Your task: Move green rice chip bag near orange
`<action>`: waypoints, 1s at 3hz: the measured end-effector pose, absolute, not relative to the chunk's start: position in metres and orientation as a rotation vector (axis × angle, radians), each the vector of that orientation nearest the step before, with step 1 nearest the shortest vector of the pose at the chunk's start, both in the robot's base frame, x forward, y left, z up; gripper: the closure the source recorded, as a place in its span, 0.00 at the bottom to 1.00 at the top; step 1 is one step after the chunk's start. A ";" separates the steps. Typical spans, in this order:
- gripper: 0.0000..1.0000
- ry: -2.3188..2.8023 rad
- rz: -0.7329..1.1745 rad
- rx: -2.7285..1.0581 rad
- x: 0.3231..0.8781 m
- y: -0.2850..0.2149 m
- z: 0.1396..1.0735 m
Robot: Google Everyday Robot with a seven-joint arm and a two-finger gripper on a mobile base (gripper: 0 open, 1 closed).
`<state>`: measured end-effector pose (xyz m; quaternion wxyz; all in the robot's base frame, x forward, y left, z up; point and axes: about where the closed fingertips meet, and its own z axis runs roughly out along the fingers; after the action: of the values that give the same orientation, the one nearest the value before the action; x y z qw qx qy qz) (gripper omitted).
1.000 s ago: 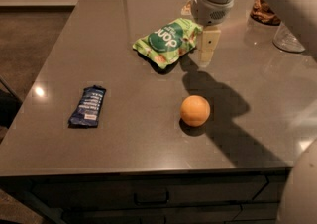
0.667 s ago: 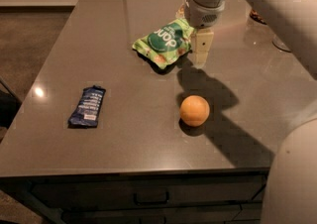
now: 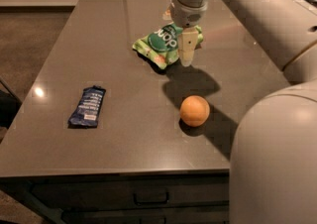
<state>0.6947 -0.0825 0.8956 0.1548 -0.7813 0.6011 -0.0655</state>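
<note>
The green rice chip bag [image 3: 159,44] lies crumpled on the far middle of the dark table [image 3: 124,134], logo up. My gripper [image 3: 179,39] comes down from above over the bag's right end. One cream finger [image 3: 186,48] stands in front of the bag and the other is mostly hidden behind the wrist; the jaws are open and still above the bag. The orange [image 3: 194,110] sits on the table nearer the front, to the right of the bag and apart from it, about one bag length away.
A dark blue wrapper bar [image 3: 88,105] lies at the front left of the table. My large pale arm [image 3: 267,34] crosses the right side of the view and covers the table's right part. The table's front edge has a drawer handle [image 3: 150,197].
My gripper has moved left and lower, from beside the bag's right edge to over the bag's right end. The bag, orange and blue bar have not moved.
</note>
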 end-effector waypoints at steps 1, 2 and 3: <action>0.00 1.710 -0.168 -2.258 0.704 -0.070 0.894; 0.15 1.714 -0.152 -2.271 0.710 -0.061 0.888; 0.37 1.726 -0.124 -2.279 0.711 -0.056 0.885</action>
<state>0.7112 -0.0559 0.8849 0.1396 -0.7887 0.5971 -0.0428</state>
